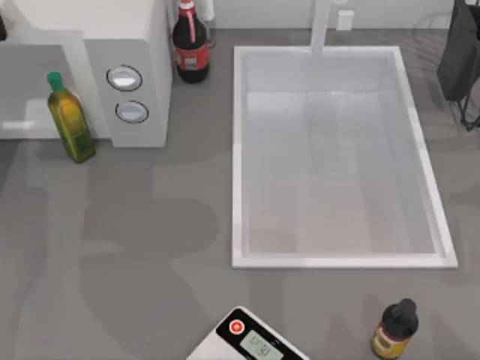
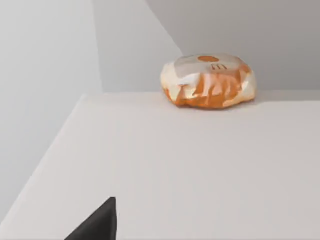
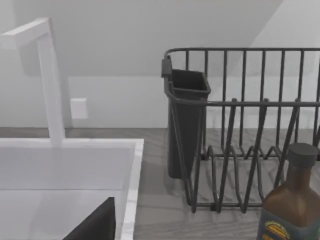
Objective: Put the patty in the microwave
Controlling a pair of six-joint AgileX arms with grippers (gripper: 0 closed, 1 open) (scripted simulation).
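Observation:
The patty (image 2: 209, 81), a whitish wrapped lump with orange patches, lies on a flat white floor (image 2: 175, 165) with white walls meeting in a corner behind it. My left gripper's dark fingertip (image 2: 97, 225) sits well short of the patty, apart from it, and the gripper is open and empty. The microwave (image 1: 139, 45) stands at the back left, its grey panel with two silver dials (image 1: 124, 77) facing the front. From above, the patty is hidden. My right gripper's fingertip (image 3: 95, 222) hangs over the sink's rim (image 3: 131, 190) near the dish rack, open and idle.
A green oil bottle (image 1: 70, 118) stands before the microwave and a cola bottle (image 1: 190, 45) beside it. The white sink (image 1: 238, 150) with its faucet (image 1: 321, 26) takes the middle right. A scale (image 1: 251, 341) and brown bottle (image 1: 395, 330) sit at the front, a dark dish rack (image 3: 240, 125) at back right.

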